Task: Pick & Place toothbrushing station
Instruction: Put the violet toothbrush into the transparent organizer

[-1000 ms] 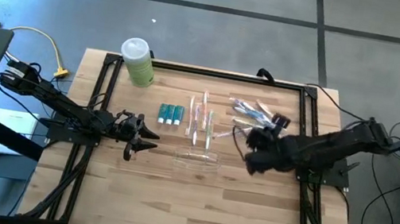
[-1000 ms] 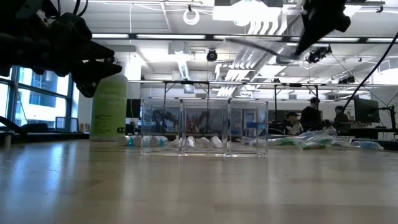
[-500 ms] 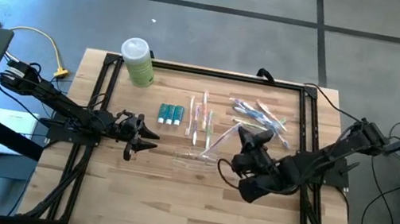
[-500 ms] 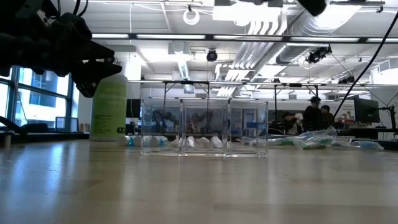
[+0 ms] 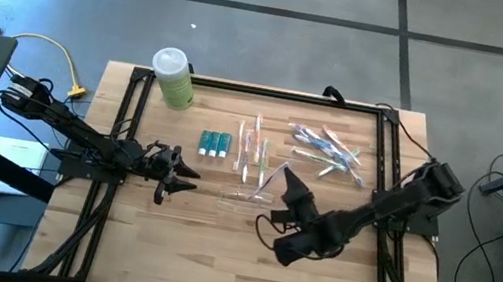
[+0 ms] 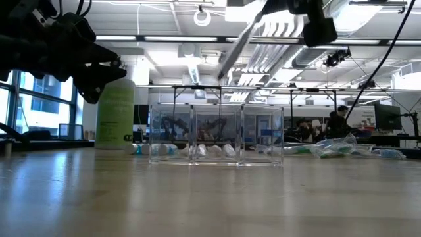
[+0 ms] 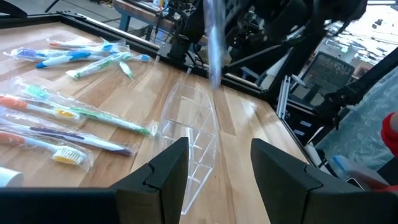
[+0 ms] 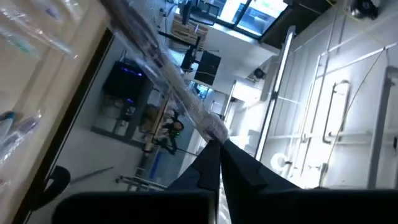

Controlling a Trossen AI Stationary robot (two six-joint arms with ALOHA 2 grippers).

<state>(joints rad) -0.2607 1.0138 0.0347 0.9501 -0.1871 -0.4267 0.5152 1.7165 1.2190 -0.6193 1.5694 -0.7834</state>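
A clear three-compartment organizer (image 5: 248, 199) stands on the wooden table (image 5: 213, 256); it also shows in the low view (image 6: 216, 135) and the left wrist view (image 7: 193, 134). My right gripper (image 5: 288, 181) is shut on a plastic-wrapped toothbrush (image 6: 239, 43), held in the air above the organizer. The toothbrush also shows in the right wrist view (image 8: 155, 59) and the left wrist view (image 7: 214, 43). My left gripper (image 5: 187, 174) is open and empty, left of the organizer. My right gripper pinches one end of the wrapped toothbrush (image 8: 210, 129) between its two fingers. The toothbrush is lifted clear and slants down from the fingers, its free end (image 6: 222, 71) above the organizer without touching it.
Several wrapped toothbrushes (image 5: 327, 149) lie in a pile at the far right, more (image 5: 252, 149) lie behind the organizer. Three toothpaste tubes (image 5: 215, 142) lie left of them. A green bottle (image 5: 173, 78) stands at the far left corner. People show in the room beyond.
My right gripper has carried the wrapped toothbrush from near the far-right pile toward the table's left and near side, to above the organizer. It has turned about, so the toothbrush now slants down toward the organizer.
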